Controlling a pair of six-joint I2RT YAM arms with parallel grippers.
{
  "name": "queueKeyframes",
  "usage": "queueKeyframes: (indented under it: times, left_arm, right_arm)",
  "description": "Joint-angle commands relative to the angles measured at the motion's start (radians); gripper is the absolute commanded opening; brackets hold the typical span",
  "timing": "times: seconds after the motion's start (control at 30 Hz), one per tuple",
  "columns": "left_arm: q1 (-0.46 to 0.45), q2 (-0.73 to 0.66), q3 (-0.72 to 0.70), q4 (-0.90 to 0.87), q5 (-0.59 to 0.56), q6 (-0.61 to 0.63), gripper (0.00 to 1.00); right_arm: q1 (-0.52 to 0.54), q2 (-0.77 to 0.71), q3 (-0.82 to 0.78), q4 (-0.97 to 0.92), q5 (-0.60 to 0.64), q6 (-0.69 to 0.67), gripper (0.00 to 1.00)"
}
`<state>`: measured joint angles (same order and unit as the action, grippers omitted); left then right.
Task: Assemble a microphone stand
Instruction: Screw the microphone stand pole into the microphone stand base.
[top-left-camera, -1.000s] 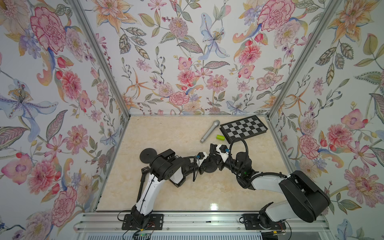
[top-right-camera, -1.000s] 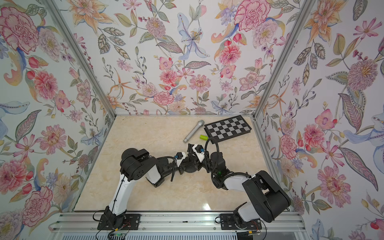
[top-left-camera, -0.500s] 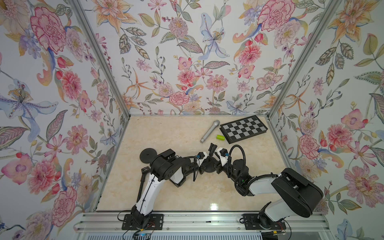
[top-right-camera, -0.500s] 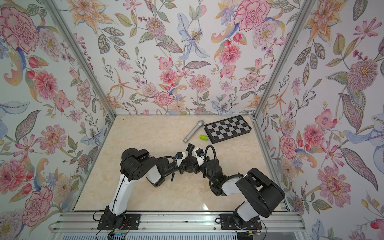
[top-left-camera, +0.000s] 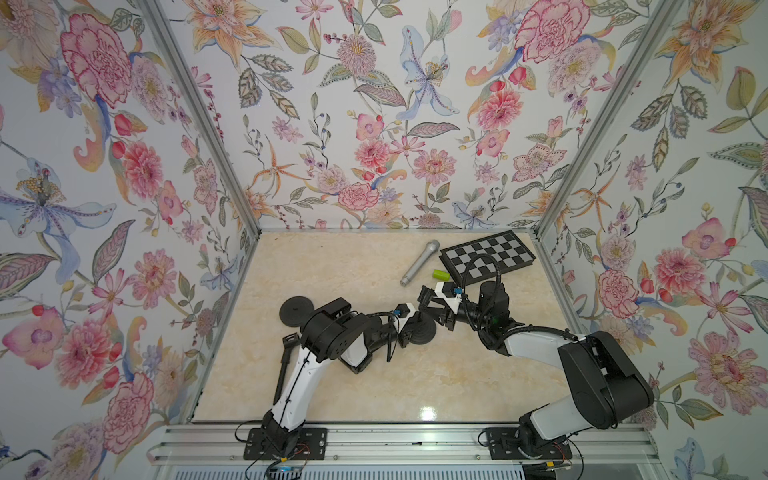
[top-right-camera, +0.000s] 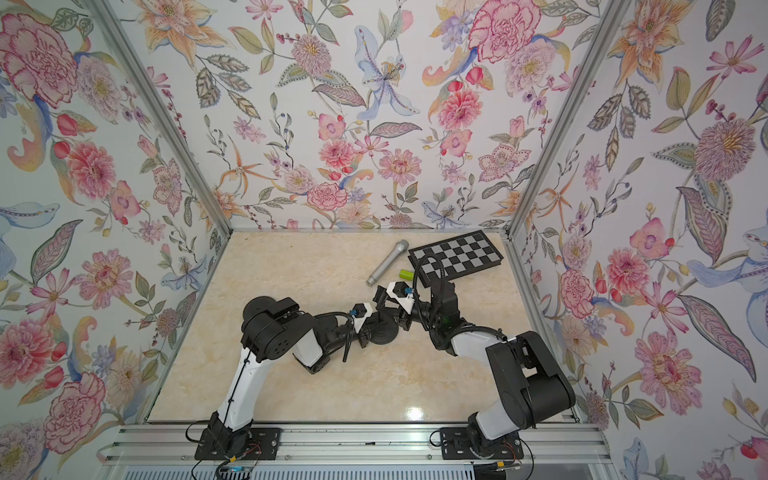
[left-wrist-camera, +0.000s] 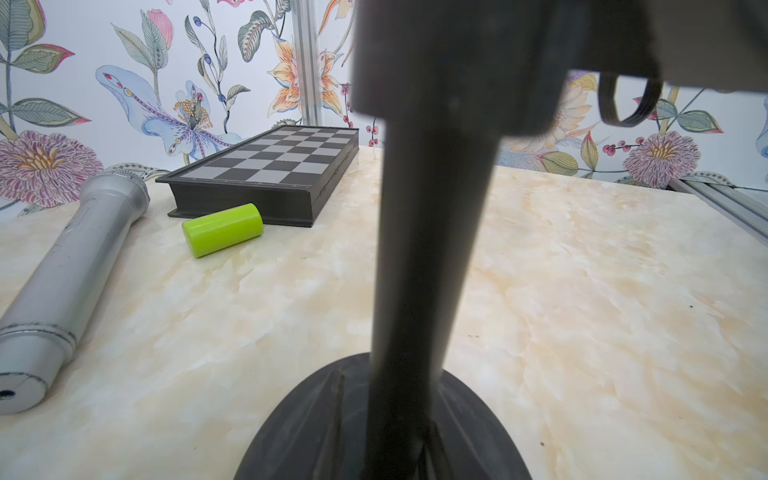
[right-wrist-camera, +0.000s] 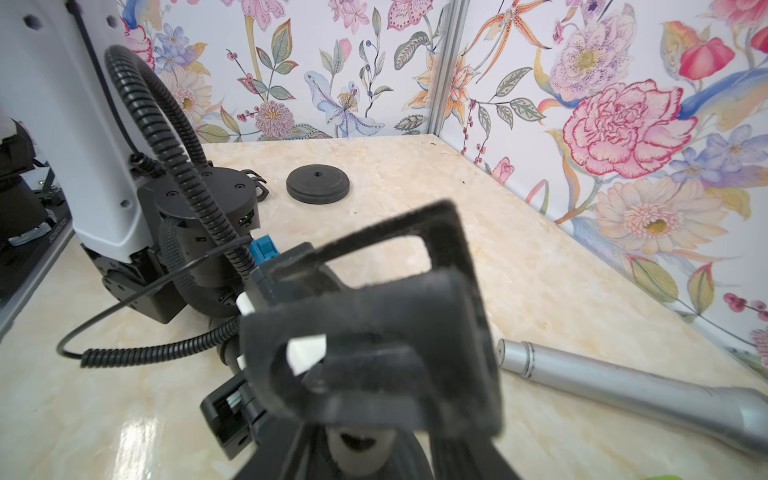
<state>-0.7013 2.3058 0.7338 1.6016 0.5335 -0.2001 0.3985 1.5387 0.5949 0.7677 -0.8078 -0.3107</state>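
Observation:
A black stand base (top-left-camera: 424, 335) rests mid-table with a dark pole (left-wrist-camera: 428, 249) upright in it. My left gripper (top-left-camera: 405, 334) is low beside the base, shut on the pole's foot; its fingers do not show in the left wrist view. A black microphone clip (right-wrist-camera: 374, 332) sits at the pole's top. My right gripper (top-left-camera: 430, 309) comes in from the right and is closing on the clip, with a finger on each side. The silver microphone (top-left-camera: 419, 262) lies on the table behind the stand, touched by neither gripper.
A second black disc (top-left-camera: 296, 311) lies on the table left of the left arm, and a black rod (top-left-camera: 286, 361) lies along the left arm. A green cylinder (top-left-camera: 441, 274) and a folded chessboard (top-left-camera: 488, 257) lie at the back right, close to the microphone.
The right gripper stayed almost in place, its wrist turning at the clip. The left arm and the base stayed put.

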Motion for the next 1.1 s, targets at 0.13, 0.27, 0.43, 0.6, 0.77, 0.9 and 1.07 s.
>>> queueKeyframes:
  times: [0.13, 0.27, 0.43, 0.6, 0.77, 0.9, 1.07]
  left_arm:
    - [-0.007, 0.06, -0.023, 0.238, -0.061, -0.002, 0.33]
    - [-0.007, 0.064, -0.024, 0.237, -0.08, -0.008, 0.34]
    - [-0.007, 0.073, -0.025, 0.238, -0.091, -0.018, 0.34]
    - [-0.006, 0.075, -0.029, 0.237, -0.091, -0.014, 0.34]
    - [-0.006, 0.085, -0.031, 0.238, -0.084, 0.008, 0.34]
    - [-0.01, 0.082, -0.03, 0.238, -0.062, 0.033, 0.34]
    - [-0.014, 0.083, -0.039, 0.237, -0.064, 0.042, 0.33]
  right_arm:
    - [0.058, 0.036, -0.14, 0.311, 0.333, 0.235, 0.11]
    - [0.317, 0.042, -0.218, 0.345, 1.121, 0.461, 0.0]
    - [0.473, 0.141, -0.179, 0.288, 1.219, 0.591, 0.0]
    - [0.416, 0.083, -0.233, 0.375, 0.874, 0.367, 0.39]
    - [0.24, -0.052, -0.223, 0.225, 0.46, 0.165, 0.48]
    - [0.111, -0.062, -0.19, 0.192, 0.242, 0.106, 0.5]
    - [0.013, -0.025, -0.098, 0.136, -0.013, 0.071, 0.52]
